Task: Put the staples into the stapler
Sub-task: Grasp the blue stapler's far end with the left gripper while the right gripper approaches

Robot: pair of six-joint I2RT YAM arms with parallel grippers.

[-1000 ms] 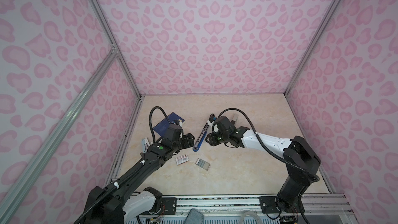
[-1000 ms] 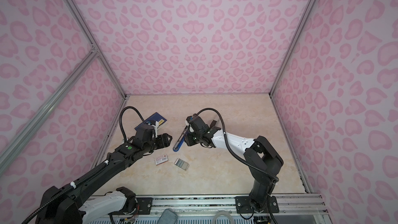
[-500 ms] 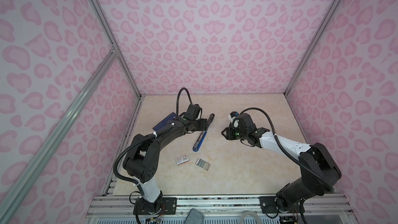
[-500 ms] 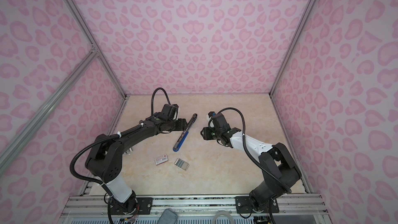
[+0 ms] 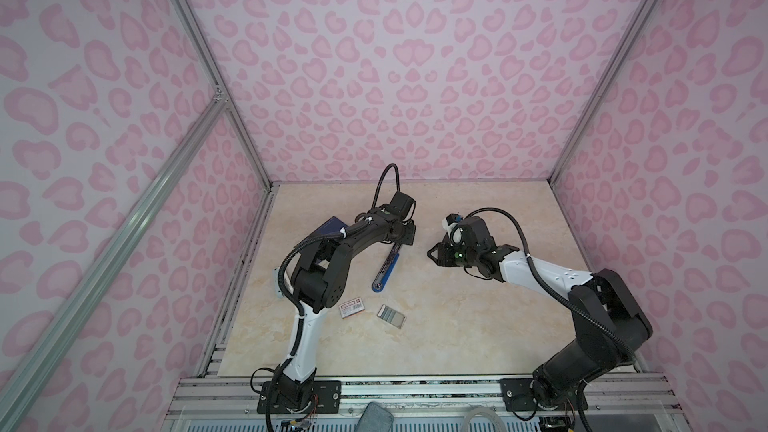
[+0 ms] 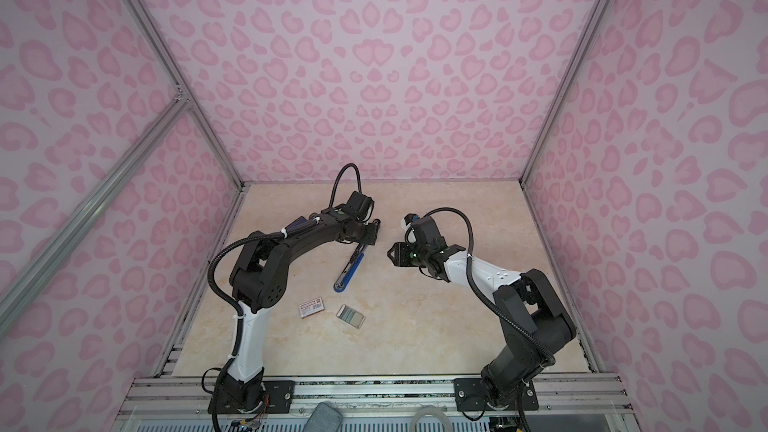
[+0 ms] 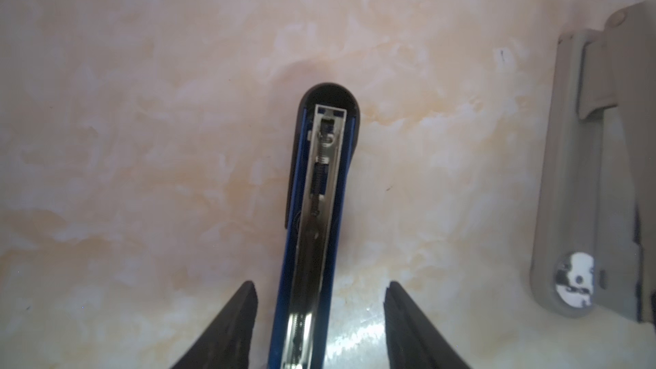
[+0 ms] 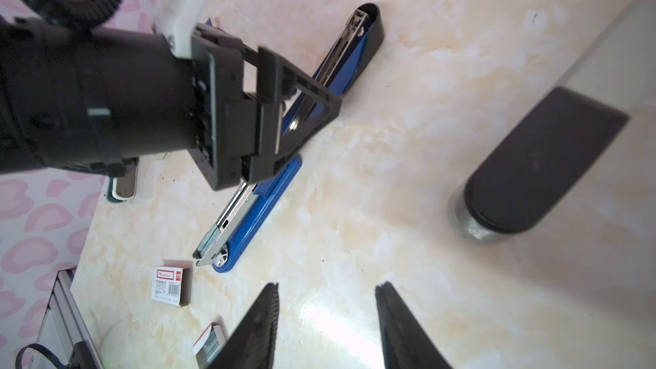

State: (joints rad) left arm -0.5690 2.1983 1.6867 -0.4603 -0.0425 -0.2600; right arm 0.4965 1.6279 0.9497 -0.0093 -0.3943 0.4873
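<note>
Two hands in play, and neither one has a grip on anything. The left hand (image 7: 319, 283) is down over the stapler (image 7: 319, 179), its black fingers (image 7: 234, 314) spread apart, one on each side of the blue body. A strip of desk (image 5: 457, 326) shows in the gap on both sides: straddling, not pinching.

The stapler lies opened out long and flat. In the left wrist view its silver channel and spring run straight out ahead of the fingertips to a rounded black end. In both top views the left hand sits over the far half of it, and the blue near end (image 5: 380, 286) pokes out towards the arm bases.

Over to the right hand (image 8: 328, 285): spread wide too, nothing between its fingers. It is off to the side of the stapler and clear of it, pointing across at the left hand.

The staples (image 5: 391, 312), silvery strips in their white tray, lie on the desk well apart from both hands, past the stapler's near end on the bases' side. The white sleeve (image 5: 352, 308), red label and barcode up, lies near the tray on the left hand's side, not touching it. Behind the left arm, a dark blue booklet (image 5: 330, 228) peeks out.
</note>
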